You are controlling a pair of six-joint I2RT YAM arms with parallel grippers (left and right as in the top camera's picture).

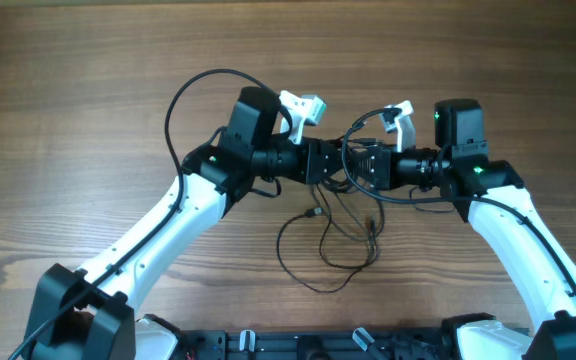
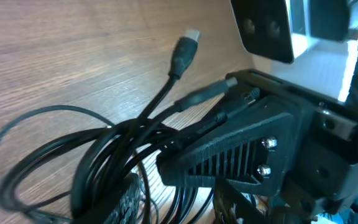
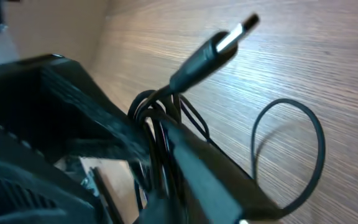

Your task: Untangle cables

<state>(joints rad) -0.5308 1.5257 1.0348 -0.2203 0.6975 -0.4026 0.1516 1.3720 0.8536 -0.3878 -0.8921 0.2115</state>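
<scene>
Cables point(image 2: 118, 146) — one tangled bundle; two clamp it — left gripper point(image 1: 334, 165), right gripper point(image 1: 354, 166).

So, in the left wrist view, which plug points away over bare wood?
The plug with the bright silvery tip, top centre; the other plug lies blurred beside the black ribbed housing.

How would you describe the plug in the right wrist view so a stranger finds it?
Against the wooden table, a bundle of black cables rises in the middle of the right wrist view. One cord points up and right, ending in the plug: only it has a thick sleeve and silvery tip.
</scene>
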